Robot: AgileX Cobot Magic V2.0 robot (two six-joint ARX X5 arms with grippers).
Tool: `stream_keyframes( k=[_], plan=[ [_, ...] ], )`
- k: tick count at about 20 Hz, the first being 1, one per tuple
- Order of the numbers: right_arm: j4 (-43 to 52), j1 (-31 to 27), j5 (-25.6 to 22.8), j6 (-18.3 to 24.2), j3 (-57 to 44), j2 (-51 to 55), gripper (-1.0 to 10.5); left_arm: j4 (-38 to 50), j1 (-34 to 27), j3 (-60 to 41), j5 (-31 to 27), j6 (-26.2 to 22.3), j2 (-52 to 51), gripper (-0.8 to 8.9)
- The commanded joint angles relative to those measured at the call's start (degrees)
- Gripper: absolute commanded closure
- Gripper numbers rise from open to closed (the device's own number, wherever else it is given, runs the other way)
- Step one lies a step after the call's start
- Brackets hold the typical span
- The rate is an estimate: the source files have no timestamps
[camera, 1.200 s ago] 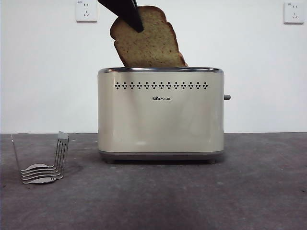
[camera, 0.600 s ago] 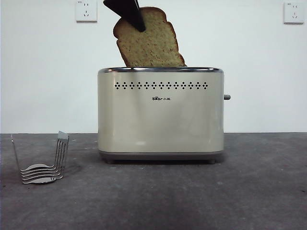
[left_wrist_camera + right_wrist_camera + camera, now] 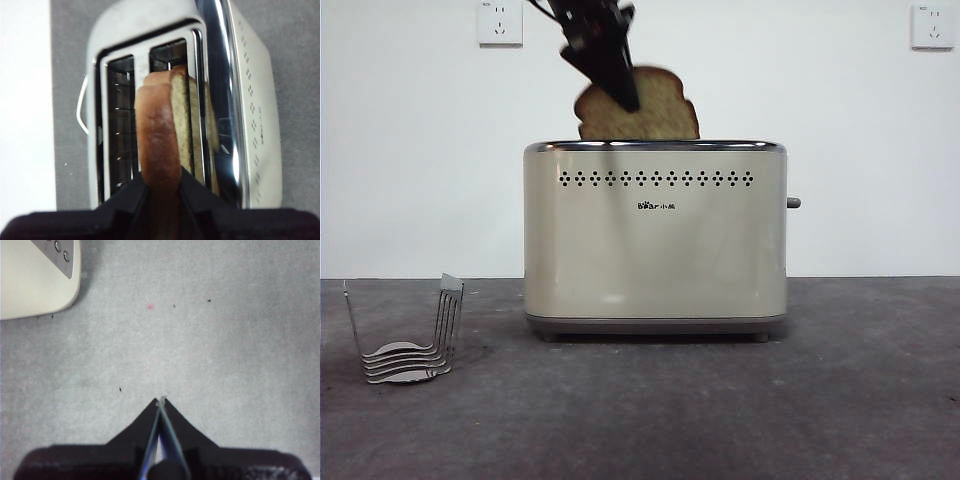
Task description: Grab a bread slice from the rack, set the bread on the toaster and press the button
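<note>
The slice of bread [image 3: 655, 112] stands partly sunk into a slot of the cream toaster [image 3: 655, 240], only its rounded top showing above the chrome rim. My left gripper [image 3: 618, 88] comes down from above and is shut on the slice's brown crust [image 3: 157, 145]. From the left wrist, the bread sits in the slot nearer the toaster's holed front [image 3: 252, 107]. The small dark button [image 3: 793, 203] sticks out of the toaster's right side. The wire rack [image 3: 412, 340] stands bare at the left. My right gripper [image 3: 161, 401] hovers shut over grey table, beside a toaster corner [image 3: 37, 277].
Two white wall sockets [image 3: 500, 22] [image 3: 932, 26] hang on the back wall. The dark grey table [image 3: 720, 420] stretches in front of the toaster.
The slice has dropped lower into the toaster slot and stands more upright. My left gripper came down with it and shows more of itself.
</note>
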State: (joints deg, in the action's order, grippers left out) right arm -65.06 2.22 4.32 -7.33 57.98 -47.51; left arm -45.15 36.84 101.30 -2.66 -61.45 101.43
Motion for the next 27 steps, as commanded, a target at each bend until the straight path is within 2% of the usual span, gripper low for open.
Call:
stream_keyframes(
  k=[1,9,10,13,14,18,23,27],
  plan=[
    [-0.3,0.0,-0.2,-0.5,0.0,0.1,9.5,2.7,0.6,-0.6,-0.4,2.6,1.3,8.25],
    [-1.0,0.0,-0.2,-0.3,0.0,0.0,9.5,4.8,1.5,-0.6,-2.1,5.2,4.7,8.06],
    [-1.0,0.0,-0.2,-0.1,0.0,0.0,9.5,5.6,1.6,-0.6,-2.0,5.8,4.7,7.56],
    [-1.1,0.0,-0.2,-0.1,0.0,0.0,9.5,9.1,1.9,-0.6,-2.0,8.9,4.7,4.15],
    [-1.2,0.0,-0.2,-0.1,0.0,0.0,9.5,9.7,1.9,-0.6,-1.9,9.6,4.7,3.63],
    [-1.3,0.0,-0.2,-0.1,0.0,0.0,9.5,9.9,2.1,-0.6,-1.9,13.9,3.9,3.64],
    [-0.3,0.0,-0.2,-0.1,0.0,0.0,9.5,10.4,2.1,-0.6,-1.9,16.3,-1.5,3.64],
    [3.4,0.0,-0.2,-0.1,0.0,-0.6,9.5,9.5,2.1,-0.6,-1.8,25.3,-7.6,3.65]
  ],
)
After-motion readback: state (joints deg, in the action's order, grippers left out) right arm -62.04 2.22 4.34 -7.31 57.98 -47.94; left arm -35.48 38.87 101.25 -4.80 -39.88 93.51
